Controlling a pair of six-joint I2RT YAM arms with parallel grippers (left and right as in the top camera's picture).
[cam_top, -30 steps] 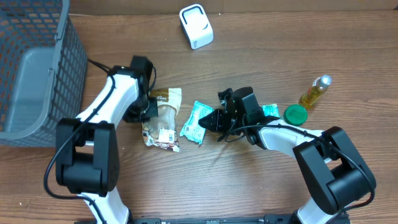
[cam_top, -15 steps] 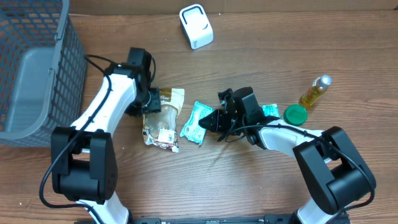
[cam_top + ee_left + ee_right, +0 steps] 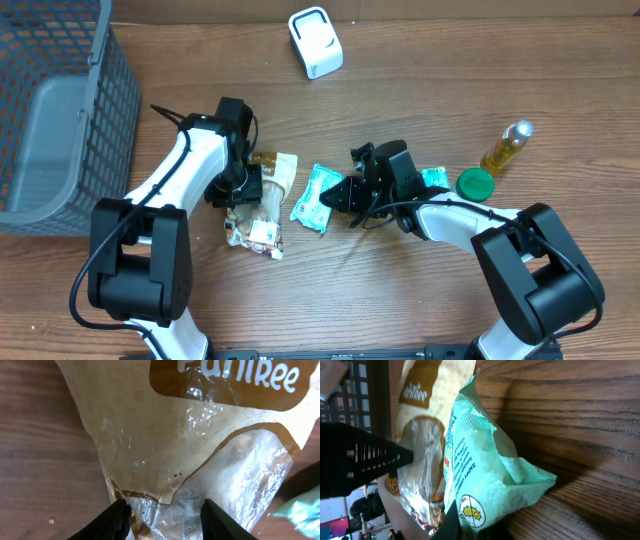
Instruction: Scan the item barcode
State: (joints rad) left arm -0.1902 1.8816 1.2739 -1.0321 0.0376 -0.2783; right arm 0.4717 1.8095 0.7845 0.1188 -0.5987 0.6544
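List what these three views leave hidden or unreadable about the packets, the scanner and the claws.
- Barcode on the green packet: none visible; the print in the right wrist view is too small, overhead smaller still.
- Right claw fingertips: hidden under the packet and cut by the right wrist view's bottom edge.
- Snack bag brand name: cut by the left wrist view's top edge.
- Scanner window: too small overhead.

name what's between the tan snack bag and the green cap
overhead view: mint green packet, then the right hand, then a smaller teal packet

The table [image 3: 420, 60] is carrying two teal packets [image 3: 314, 198] [image 3: 434, 177], one brown bag [image 3: 268, 185], one bottle [image 3: 506, 146], one green lid [image 3: 476, 183], one scanner [image 3: 315, 42], one basket [image 3: 112, 100].
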